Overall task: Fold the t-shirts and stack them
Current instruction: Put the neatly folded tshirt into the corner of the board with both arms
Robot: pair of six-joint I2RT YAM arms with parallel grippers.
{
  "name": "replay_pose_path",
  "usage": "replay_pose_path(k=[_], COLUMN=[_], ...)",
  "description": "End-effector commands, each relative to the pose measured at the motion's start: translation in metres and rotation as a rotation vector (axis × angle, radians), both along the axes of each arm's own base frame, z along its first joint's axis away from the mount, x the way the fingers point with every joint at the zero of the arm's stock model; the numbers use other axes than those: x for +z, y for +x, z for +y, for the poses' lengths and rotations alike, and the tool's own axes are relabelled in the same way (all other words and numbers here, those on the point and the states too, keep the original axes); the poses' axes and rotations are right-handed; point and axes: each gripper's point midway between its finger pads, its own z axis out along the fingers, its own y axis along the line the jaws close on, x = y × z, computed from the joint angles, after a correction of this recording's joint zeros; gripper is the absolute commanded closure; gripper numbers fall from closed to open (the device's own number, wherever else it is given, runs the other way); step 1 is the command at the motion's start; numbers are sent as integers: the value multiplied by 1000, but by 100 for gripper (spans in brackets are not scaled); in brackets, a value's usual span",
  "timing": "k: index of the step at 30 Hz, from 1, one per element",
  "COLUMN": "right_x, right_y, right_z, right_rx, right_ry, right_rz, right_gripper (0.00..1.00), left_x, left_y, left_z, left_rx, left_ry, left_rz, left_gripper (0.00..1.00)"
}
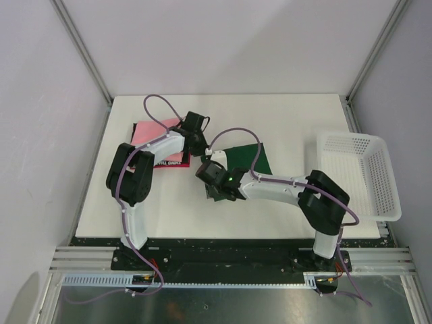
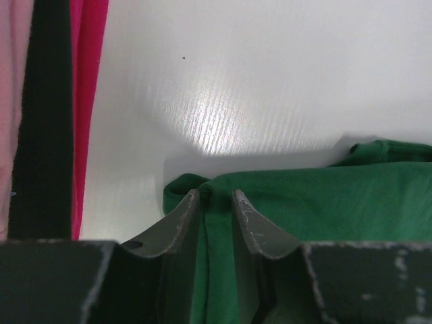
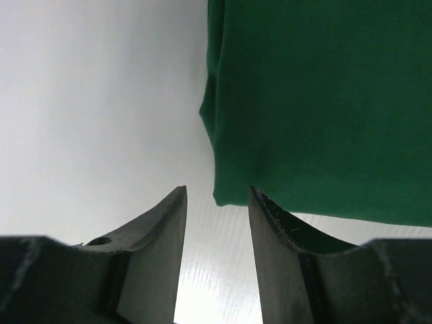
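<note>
Closing on the green t-shirt (image 2: 324, 209) is the left tool (image 2: 214, 196).

One plain dark green cloth t-shirt (image 1: 239, 158), mid-table. One folded stack, far left, showing three layers: pink t-shirt (image 2: 10, 101), black t-shirt (image 2: 47, 115), red t-shirt (image 2: 84, 88). One white plastic mesh basket (image 1: 361, 175), right. Two two-finger grippers: left gripper (image 2: 216, 196), right gripper (image 3: 216, 192).
</note>
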Motion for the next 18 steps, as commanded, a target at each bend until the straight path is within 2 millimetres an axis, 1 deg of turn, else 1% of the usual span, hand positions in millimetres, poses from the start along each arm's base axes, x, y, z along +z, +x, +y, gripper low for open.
replay_pose_path(k=[1,6,10,12,14,18], right_x=[0,-8,-13,-13,-12,-6], right_y=[12,11,10,10,8,5], right_z=[-6,-2,-3,-5,-7,-8], right_rx=[-40,-30,-36,-42,-44,-45], right_ry=[-101,-139,-169,-180,-185,-179], right_rz=[-62,-65,-64,-64,-65,-63], right_gripper=[54,55,60,66,75,89], left_x=[11,11,10,9,8,9], left_y=[12,12,12,12,11,10], left_z=[-6,-7,-7,-6,-6,-4], left_rx=[-21,-23,-23,-23,-22,-17], left_ry=[-2,-6,-7,-6,-5,-1], left_rz=[-44,-41,-39,-37,-35,-36], left_gripper=[71,74,77,80,84,97])
